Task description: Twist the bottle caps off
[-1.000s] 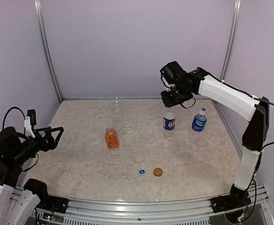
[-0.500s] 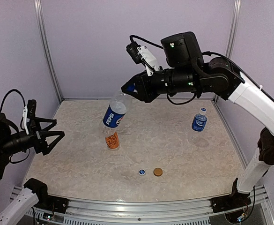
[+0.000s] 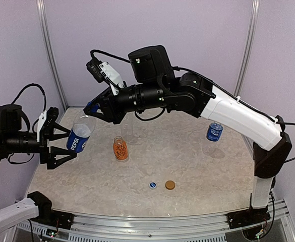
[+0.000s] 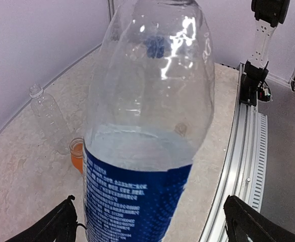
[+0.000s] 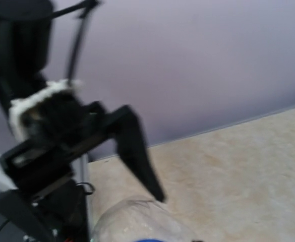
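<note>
Over the table [image 3: 61, 176] edge, the right gripper [image 3: 90, 107] grips the Pepsi bottle [image 3: 79, 137] inside the wide-open left gripper [image 3: 70, 144].

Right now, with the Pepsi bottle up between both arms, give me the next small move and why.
Probably close the left gripper on the Pepsi bottle: the right gripper holds it aloft by the neck, and the left wrist view shows its body between open fingers, ungripped.

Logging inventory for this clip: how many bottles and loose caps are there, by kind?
Bottles: 4 (Pepsi bottle, orange bottle, clear bottle, blue-label bottle)
Loose caps: 2 (blue cap, orange cap)
Total: 6
</note>
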Controlling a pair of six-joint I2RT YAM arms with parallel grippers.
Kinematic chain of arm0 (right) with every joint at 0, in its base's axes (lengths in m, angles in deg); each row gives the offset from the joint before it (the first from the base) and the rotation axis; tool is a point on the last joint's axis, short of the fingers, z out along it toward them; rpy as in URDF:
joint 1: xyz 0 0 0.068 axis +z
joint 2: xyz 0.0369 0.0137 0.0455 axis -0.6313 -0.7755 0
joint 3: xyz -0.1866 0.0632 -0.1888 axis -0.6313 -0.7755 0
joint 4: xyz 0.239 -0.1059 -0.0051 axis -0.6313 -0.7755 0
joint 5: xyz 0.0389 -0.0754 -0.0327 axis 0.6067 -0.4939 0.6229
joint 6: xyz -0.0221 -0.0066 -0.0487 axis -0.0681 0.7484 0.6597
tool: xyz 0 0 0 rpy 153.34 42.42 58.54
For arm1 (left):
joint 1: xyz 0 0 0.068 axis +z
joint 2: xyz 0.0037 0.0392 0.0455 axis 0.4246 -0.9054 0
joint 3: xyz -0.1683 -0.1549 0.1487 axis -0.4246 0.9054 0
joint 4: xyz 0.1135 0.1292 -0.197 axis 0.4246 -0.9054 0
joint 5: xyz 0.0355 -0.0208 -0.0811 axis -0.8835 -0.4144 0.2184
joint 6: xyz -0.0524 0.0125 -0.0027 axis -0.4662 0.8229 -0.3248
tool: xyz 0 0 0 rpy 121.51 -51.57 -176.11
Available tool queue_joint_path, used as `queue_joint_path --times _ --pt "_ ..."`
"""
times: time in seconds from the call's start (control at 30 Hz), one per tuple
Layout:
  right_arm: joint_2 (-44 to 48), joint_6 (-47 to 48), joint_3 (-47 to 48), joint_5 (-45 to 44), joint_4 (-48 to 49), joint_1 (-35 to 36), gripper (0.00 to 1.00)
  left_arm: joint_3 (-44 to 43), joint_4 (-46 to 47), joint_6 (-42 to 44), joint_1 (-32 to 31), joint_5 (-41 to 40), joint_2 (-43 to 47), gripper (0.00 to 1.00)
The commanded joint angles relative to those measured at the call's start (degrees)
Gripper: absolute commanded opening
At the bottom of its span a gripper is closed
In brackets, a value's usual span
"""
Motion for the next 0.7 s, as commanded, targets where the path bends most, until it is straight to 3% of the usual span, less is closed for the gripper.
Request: queue_joint_path --times 0.0,0.2,0.37,0.5,0.53,0.6,0.67 --pt "1.3 0.6 -0.3 5.7 6.2 0.8 0.0 -0.7 1.7 0.7 -2.0 -2.2 -1.3 0.96" --pt "1.1 -0.2 -1.1 8.9 8.4 0.7 0.0 -1.8 1.1 2.6 -5.5 -3.6 -4.6 0.83" --pt "1.9 0.1 -3.1 7.2 8.2 0.6 0.0 -2.8 2.2 1.3 -5.5 -3.0 -4.7 0.51" --pt "3.0 -0.1 -5.5 5.3 9.2 0.2 0.0 -2.8 2.3 0.8 -5.5 -4.2 -4.2 0.45" --pt "3.4 -0.5 -6.2 4.3 9.5 -0.1 0.08 -2.6 2.5 0.7 -5.5 -5.0 -4.1 0.44" --pt "4.3 -1.2 -7.7 0.8 9.3 -0.5 0.48 -2.1 3.8 1.2 -5.5 -8.4 -4.0 0.42" --pt "5.4 -2.5 -9.4 -3.5 9.1 -1.1 0.7 -0.6 7.3 2.5 -5.6 -16.6 -3.8 0.42"
